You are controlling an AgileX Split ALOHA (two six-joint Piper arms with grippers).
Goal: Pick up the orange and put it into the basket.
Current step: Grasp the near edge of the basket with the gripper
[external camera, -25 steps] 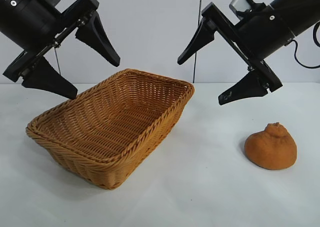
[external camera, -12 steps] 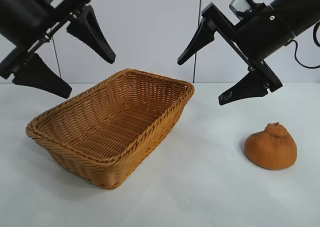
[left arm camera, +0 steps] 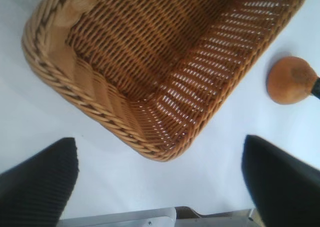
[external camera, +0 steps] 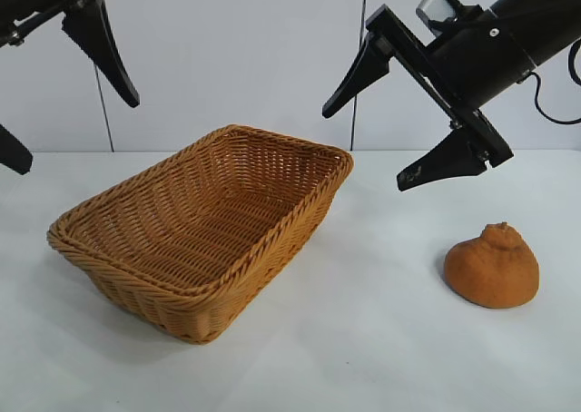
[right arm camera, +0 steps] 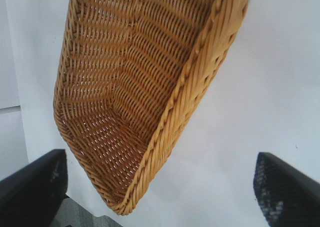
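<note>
The left gripper [external camera: 68,99] has climbed and swung out toward the upper left corner of the exterior view since a second ago — only one black finger near the top edge and the tip of the other at the left edge show now, where both stood just above the basket's near-left rim before. Its jaws are spread wide with nothing between them. The right gripper [external camera: 374,149] has not shifted at all; it hangs at the upper right of the frame, jaws wide apart and empty, angled down toward the table.

The large rectangular golden-tan wicker basket [external camera: 272,235] sits left of centre on the white table [external camera: 381,339], empty. The dull orange-brown, rough-skinned squat orange with its knob on top [external camera: 491,266] rests on the table at the lower right, well apart from the basket and below the right gripper, touched by neither arm.

So the left arm looks to be repositioning to come down at the basket's left end — it is the farther one from the fruit. The pick has not begun, and the right arm seems the natural one to descend on the orange.
</note>
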